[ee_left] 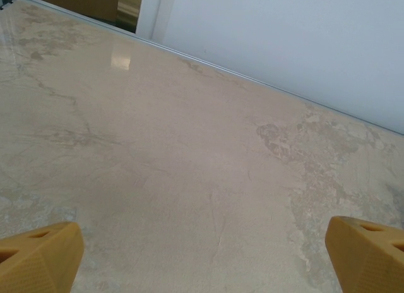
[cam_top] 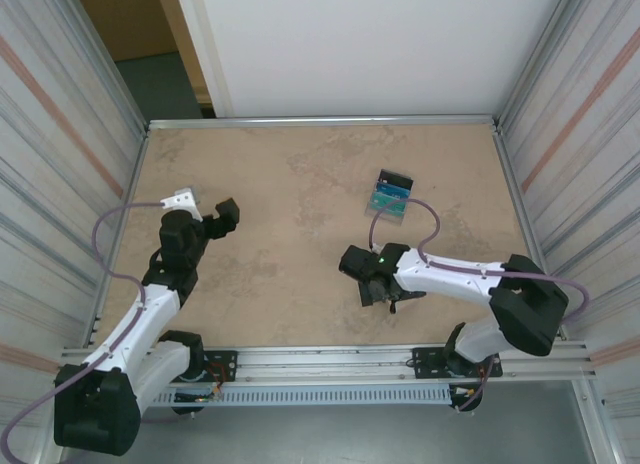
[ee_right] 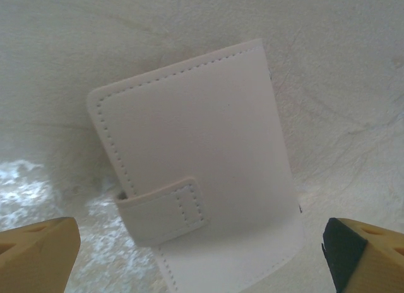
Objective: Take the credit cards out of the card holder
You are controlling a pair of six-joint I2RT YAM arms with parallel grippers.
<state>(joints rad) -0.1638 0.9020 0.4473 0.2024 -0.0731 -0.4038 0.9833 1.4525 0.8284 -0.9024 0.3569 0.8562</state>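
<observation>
Card holder (ee_right: 196,148): closed, flat on the table (ee_right: 328,59), snap tab (ee_right: 164,208) folded over its cover.
Right gripper (ee_right: 202,249): directly above the card holder, 2 fingers spread wide, gripping nothing.
Left gripper (ee_left: 202,255): well left of the card holder, fingers apart, nothing between.
Clear tray (cam_top: 392,196): beyond the card holder, teal and blue cards inside.

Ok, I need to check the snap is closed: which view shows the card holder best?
Right wrist: the card holder lies shut just below the camera, tab across its edge. From above, the right gripper covers it; the left wrist faces table elsewhere.
</observation>
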